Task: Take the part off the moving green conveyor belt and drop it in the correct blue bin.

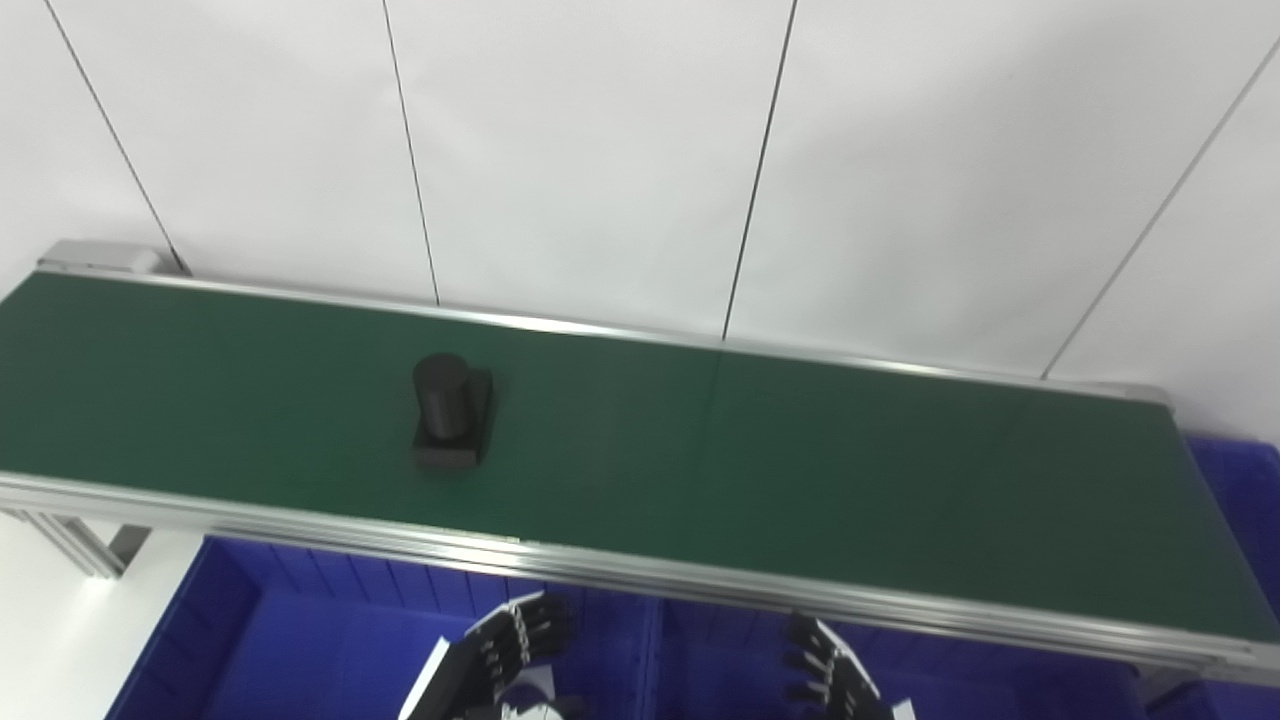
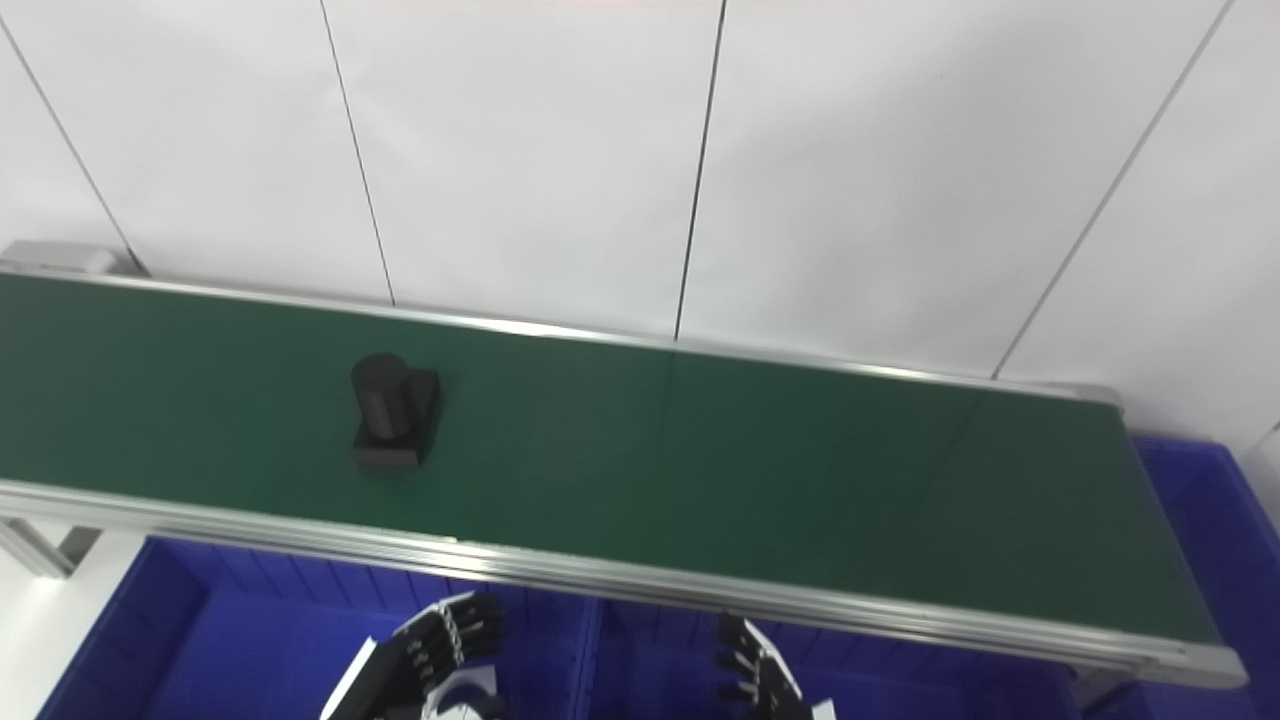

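Black part (image 1: 452, 415) rides the green conveyor belt (image 1: 800, 470) — my left hand (image 1: 505, 655) and right hand (image 1: 825, 670) hover open-fingered, empty, over blue bins (image 1: 300, 640).

Both views are evenly and brightly lit by soft, diffuse light, leaving the white wall panels (image 1: 600, 150) close to washed out and putting a pale sheen on the aluminium rail (image 1: 620, 575) of the green conveyor belt (image 1: 800, 470). The black part (image 1: 452, 412) casts only a faint shadow and is so dark that its surface detail is lost. Focus is slightly soft throughout, with mild smearing on the belt and the hands at the bottom edge.
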`<state>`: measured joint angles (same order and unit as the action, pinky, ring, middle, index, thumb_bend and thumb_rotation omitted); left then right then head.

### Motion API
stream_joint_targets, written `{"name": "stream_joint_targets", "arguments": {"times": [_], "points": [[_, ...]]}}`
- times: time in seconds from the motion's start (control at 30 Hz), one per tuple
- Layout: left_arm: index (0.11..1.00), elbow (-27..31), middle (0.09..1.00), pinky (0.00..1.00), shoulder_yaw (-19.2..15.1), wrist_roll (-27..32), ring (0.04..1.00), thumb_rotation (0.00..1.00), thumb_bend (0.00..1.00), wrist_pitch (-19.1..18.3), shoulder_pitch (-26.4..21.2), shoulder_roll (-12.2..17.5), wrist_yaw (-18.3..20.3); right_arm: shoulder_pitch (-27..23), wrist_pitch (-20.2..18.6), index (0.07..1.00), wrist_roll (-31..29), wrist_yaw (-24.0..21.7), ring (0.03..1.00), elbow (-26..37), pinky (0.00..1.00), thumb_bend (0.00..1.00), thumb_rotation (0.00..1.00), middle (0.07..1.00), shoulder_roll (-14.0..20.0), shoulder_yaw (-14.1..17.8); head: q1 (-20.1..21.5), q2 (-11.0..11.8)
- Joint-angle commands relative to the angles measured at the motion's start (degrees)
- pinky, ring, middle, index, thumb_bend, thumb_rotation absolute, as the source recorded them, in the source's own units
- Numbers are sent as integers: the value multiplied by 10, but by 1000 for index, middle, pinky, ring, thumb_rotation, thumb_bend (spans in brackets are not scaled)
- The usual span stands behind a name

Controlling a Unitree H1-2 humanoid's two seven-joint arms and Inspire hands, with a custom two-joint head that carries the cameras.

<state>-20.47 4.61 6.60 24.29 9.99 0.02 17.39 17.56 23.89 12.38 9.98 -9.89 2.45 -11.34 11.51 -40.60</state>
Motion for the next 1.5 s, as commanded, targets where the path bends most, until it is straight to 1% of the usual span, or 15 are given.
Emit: {"name": "stream_joint_targets", "arguments": {"times": [0.0, 0.17, 0.23, 0.27, 0.53, 0.77, 0.9, 1.0, 1.07, 1.17, 1.27, 1.3, 1.37, 1.4, 1.47], "points": [[755, 22, 758, 742, 0, 9, 742, 0, 593, 6, -11, 1, -1, -2, 5, 833, 7, -2, 766, 19, 643, 634, 11, 817, -9, 4, 0, 4], [741, 21, 740, 731, 0, 12, 726, 0, 640, 6, -9, 3, 0, -1, 5, 834, 11, -6, 775, 18, 655, 639, 0, 820, -14, 6, -4, 3], [740, 22, 747, 733, 1, 10, 732, 0, 632, 8, -7, 4, 0, 1, 2, 832, 17, -6, 771, 20, 646, 634, 9, 818, -14, 7, -7, 3], [740, 22, 747, 733, 1, 10, 732, 0, 631, 10, -5, 5, 1, 2, 1, 832, 19, -6, 771, 21, 645, 634, 9, 818, -14, 8, -9, 11], [736, 23, 749, 739, 2, 11, 739, 0, 616, 17, 2, 7, 0, 10, 3, 833, 27, -9, 766, 24, 639, 628, 11, 820, -15, 8, -17, 17], [737, 29, 748, 746, -2, 15, 736, 0, 621, 10, 2, 8, -2, 0, -6, 830, 27, -16, 763, 25, 640, 635, 8, 814, -15, 8, -8, 12], [733, 18, 747, 746, -4, 14, 738, 0, 604, 11, -9, 7, -4, -21, -22, 831, 39, -21, 777, 32, 665, 644, 19, 817, -8, 10, -8, 12], [726, 4, 739, 739, -6, 20, 729, 0, 629, 12, -16, 6, -2, -40, -30, 835, 41, -27, 784, 36, 688, 645, 4, 820, -4, 15, -4, 20], [721, -2, 738, 739, -6, 18, 731, 0, 629, 13, -18, 6, -4, -51, -32, 835, 41, -34, 782, 42, 697, 649, 14, 829, 1, 16, 0, 20], [721, -7, 734, 733, -7, 17, 724, 0, 620, 19, -21, 5, -5, -67, -32, 837, 32, -50, 789, 50, 717, 659, 43, 831, 12, 16, -1, 20], [724, -13, 735, 734, -9, 29, 724, 0, 632, 24, -25, 3, 3, -85, -19, 824, 51, -42, 766, 56, 683, 676, 61, 811, 19, 24, 4, 27], [724, -14, 735, 734, -9, 30, 724, 0, 635, 24, -26, 4, 4, -91, -22, 822, 49, -42, 763, 62, 680, 678, 62, 809, 19, 27, 14, 28], [724, -15, 735, 741, -8, 29, 730, 0, 630, 25, -26, 5, 6, -102, -23, 819, 41, -45, 763, 69, 693, 672, 49, 803, 20, 33, 21, 27], [728, -16, 740, 741, -8, 28, 734, 0, 615, 25, -26, 6, 7, -108, -22, 815, 39, -47, 762, 71, 695, 675, 23, 799, 21, 36, 21, 27], [734, -18, 744, 746, -7, 31, 735, 0, 611, 25, -27, 6, 11, -127, -13, 805, 39, -41, 752, 70, 683, 686, 17, 787, 22, 46, 28, 26]]}}
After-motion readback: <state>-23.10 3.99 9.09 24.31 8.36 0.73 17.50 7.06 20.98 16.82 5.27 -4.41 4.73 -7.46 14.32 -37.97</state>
